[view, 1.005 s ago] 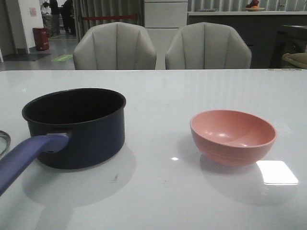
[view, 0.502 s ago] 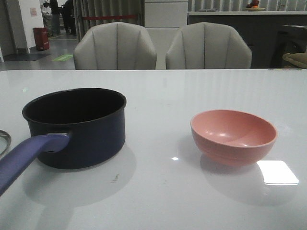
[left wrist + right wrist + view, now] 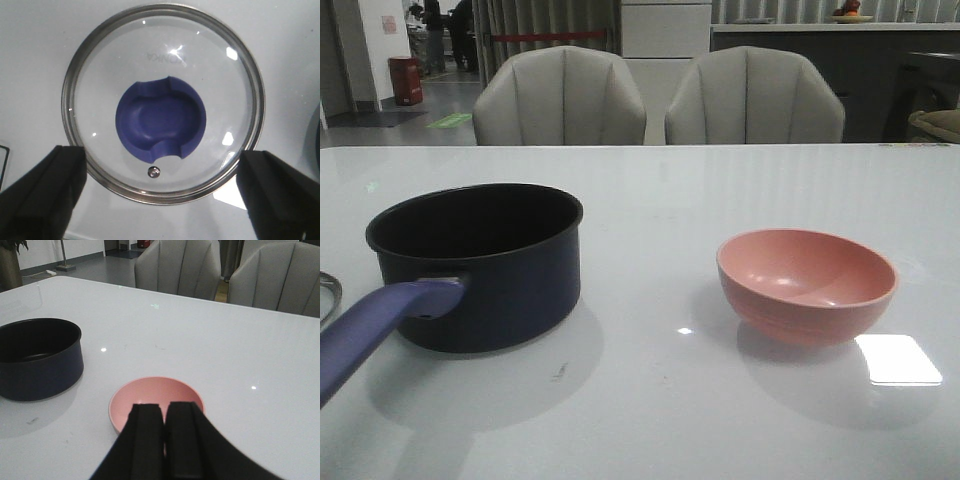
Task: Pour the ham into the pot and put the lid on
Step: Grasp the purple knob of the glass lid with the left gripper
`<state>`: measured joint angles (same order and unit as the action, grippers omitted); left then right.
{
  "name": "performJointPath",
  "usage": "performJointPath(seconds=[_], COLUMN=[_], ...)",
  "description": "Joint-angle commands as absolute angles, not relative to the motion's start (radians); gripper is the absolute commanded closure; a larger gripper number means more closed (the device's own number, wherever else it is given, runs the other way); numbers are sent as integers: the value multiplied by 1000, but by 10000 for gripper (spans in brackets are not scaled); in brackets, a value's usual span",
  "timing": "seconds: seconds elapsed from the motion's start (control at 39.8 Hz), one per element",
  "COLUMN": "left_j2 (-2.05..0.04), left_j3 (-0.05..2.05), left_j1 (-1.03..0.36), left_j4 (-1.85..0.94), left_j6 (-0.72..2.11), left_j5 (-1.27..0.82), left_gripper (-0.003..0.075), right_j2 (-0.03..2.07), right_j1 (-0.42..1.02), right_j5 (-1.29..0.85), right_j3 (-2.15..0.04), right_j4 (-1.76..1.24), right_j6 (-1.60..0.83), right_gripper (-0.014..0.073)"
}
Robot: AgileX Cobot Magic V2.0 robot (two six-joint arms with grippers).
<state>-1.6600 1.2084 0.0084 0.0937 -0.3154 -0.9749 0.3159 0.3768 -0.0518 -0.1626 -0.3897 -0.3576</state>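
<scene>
The dark navy pot (image 3: 475,265) stands at the table's left, its purple-blue handle (image 3: 375,335) pointing toward the near edge. It shows in the right wrist view too, the pot (image 3: 37,357) with a black inside. The glass lid (image 3: 100,60) with its metal rim and blue notched knob (image 3: 161,118) lies flat on the table under my left gripper (image 3: 162,162), which is open wide above it, its fingers (image 3: 42,195) apart from the rim. A sliver of the lid (image 3: 328,295) shows left of the pot. My right gripper (image 3: 165,407) is shut, empty, on the near side of the pink bowl (image 3: 150,390). No ham is in view.
The pink bowl (image 3: 807,283) sits right of centre, its visible inside bare. Two grey chairs (image 3: 660,100) stand behind the white table (image 3: 660,200). A bright light patch (image 3: 897,360) lies beside the bowl. Neither arm shows in the front view.
</scene>
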Motion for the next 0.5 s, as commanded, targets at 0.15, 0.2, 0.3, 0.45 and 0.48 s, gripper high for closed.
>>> performJointPath(seconds=[0.15,0.2,0.3,0.45,0.48], left_j2=[-1702,-1716,-1736,-1770,-1776], left_j3=[1263,1263,1263,1270,1274], left_j1=[10,11,11,11,11], left_j4=[86,79,72,73,72], left_j6=[-301,-301,-301,-299,-299], left_j5=[-970,-970,-966,-966,-968], left_gripper=[94,94,94,94,94], right_j2=[318,318,318,318,318], right_j1=[377,377,377,377,377], right_j5=[15,15,15,15,15], right_j3=[-192,-192,-192,-192,-192], right_j4=[-393,-393,-393,-393,-393], right_j6=[-370,-370,-370,-370,-370], right_gripper=[433,433,433,433,433])
